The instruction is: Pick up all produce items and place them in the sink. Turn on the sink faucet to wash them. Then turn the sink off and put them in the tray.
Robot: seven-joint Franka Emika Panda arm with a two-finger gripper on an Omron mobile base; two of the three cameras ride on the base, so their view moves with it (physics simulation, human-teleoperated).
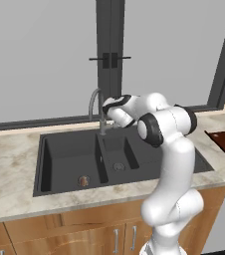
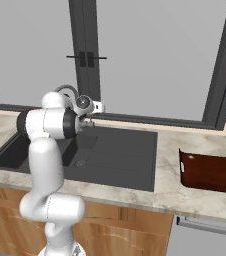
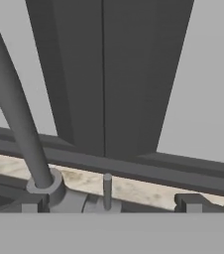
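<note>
So your white arm's two-finger gripper (image 3: 111,206) is sitting right at the base of the slim grey gooseneck faucet (image 1: 95,102), jaws spread wide and gripping nothing. In the hand view the small upright lever (image 3: 107,188) is standing between the two dark fingertips (image 3: 29,207), and you can tell neither tip is touching it. The faucet's arched spout is rising up the left of that view, in front of the dark window frame (image 3: 104,74).

The small roundish brownish-orange produce lump (image 1: 83,181) is lying in the large basin of the matte dark-grey sink (image 1: 50,169), near the front wall. The shallow dark red-brown tray (image 2: 212,172) is resting on the marble counter (image 2: 167,192), well off to the right of the sink.
</note>
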